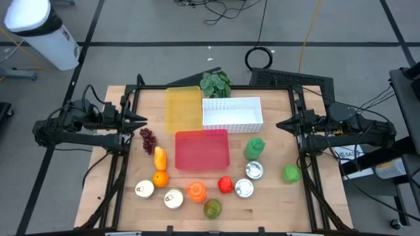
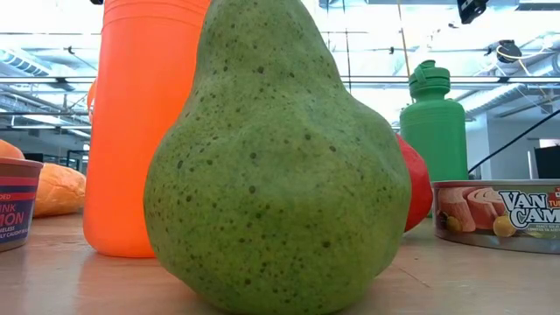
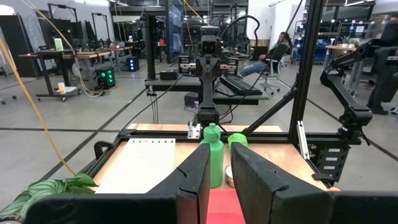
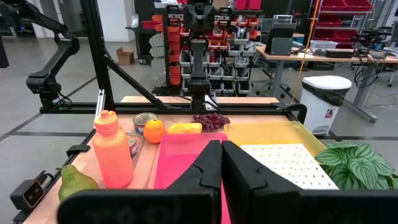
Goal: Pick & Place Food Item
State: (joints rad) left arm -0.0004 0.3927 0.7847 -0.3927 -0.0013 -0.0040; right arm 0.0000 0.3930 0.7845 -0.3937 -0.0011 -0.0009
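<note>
Food items lie along the table's near half: purple grapes (image 1: pixel 148 139), a yellow-orange piece (image 1: pixel 159 158), an orange (image 1: pixel 160 177), a red item (image 1: pixel 225 185), a green apple (image 1: pixel 291 173) and a green pear (image 1: pixel 211 208), which fills the low view (image 2: pixel 276 166). A red tray (image 1: pixel 202 149), a yellow tray (image 1: pixel 183 108) and a white basket (image 1: pixel 232 113) sit mid-table. My left gripper (image 1: pixel 139 122) (image 3: pixel 220 152) hovers at the left edge, open by a narrow gap. My right gripper (image 1: pixel 283 124) (image 4: pixel 221 146) hovers at the right edge, shut. Neither is near any food.
Several tins (image 1: pixel 244 189), an orange bottle (image 1: pixel 196 191) and a green bottle (image 1: pixel 254 148) stand among the food. A leafy plant (image 1: pixel 215 84) sits at the far edge behind the basket. Black frame rails run along both table sides.
</note>
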